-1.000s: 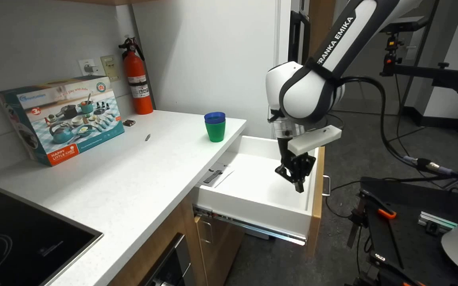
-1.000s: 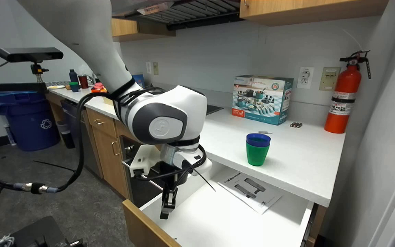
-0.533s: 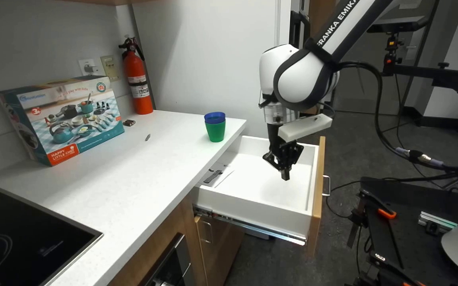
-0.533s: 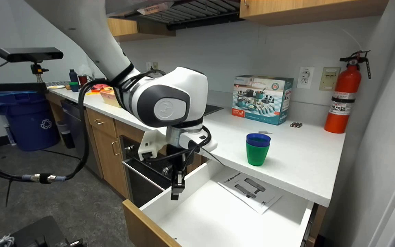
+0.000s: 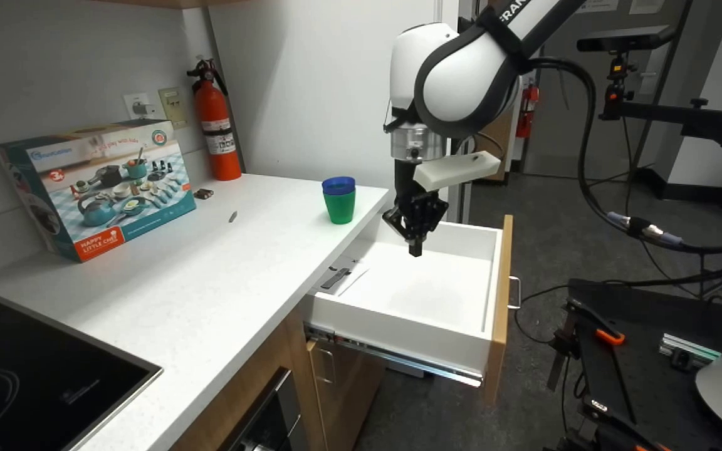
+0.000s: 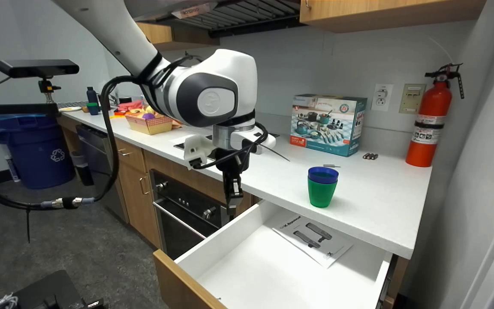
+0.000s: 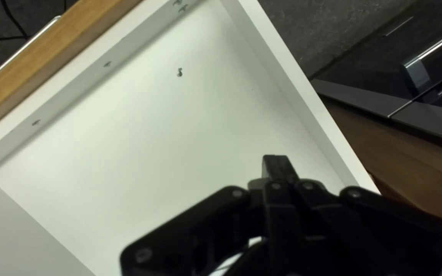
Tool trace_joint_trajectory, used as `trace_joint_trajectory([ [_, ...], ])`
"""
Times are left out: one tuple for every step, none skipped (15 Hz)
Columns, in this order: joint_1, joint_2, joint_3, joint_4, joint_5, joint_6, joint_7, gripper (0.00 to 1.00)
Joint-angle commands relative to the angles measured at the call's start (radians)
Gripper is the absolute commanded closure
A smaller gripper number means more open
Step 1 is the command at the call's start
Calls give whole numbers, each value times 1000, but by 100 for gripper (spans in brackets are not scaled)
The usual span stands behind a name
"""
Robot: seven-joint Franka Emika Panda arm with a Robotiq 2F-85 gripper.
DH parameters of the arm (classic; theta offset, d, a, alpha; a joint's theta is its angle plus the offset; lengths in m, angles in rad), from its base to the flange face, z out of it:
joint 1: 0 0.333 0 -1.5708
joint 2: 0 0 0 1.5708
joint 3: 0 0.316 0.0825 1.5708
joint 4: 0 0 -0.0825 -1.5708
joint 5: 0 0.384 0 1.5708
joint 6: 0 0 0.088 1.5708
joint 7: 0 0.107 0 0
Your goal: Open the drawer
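**A drawer [image 5: 398,332] extended beneath a bench [image 5: 229,269], with the hand [image 5: 415,250] above it**

The drawer juts from under the bench, its wood front panel [image 5: 494,363] and metal handle [image 5: 515,292] turned outward. The panel's long axis lies along the bench's front edge; in the wrist view it runs obliquely, lower left to upper right. Whether the white box is longer in width or depth cannot be told. The hand points down over the interior, apart from the drawer, its fingers [image 7: 269,166] together; in an exterior view it covers part of the far side wall. Near the bench's edge, a blue cup [image 6: 323,173] is nested in an upright green cup [image 6: 320,193]. Farther back are a carton [image 6: 322,124] and a red fire extinguisher [image 6: 427,148]. A basket [image 6: 150,126] farther along the bench holds a purple piece [image 6: 148,116] among others. In the drawer, a printed sheet [image 6: 328,251] lies flat at the bench end; an object [image 7: 180,72] nearer the front is too small to identify.
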Motion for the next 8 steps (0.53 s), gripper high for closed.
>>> trace_joint_trajectory([
  [0,-38,12,25,7,-18,-35,100],
  [7,-23,22,38,12,-5,-25,100],
  [8,-21,27,44,18,-11,-23,74],
  [-1,-19,19,30,2,-2,-8,98],
  [0,-19,24,33,3,-2,-8,91],
  [1,-19,28,35,3,-2,-8,84],
  [2,-19,29,35,3,-2,-8,76],
  [2,-18,29,35,3,-2,-8,74],
])
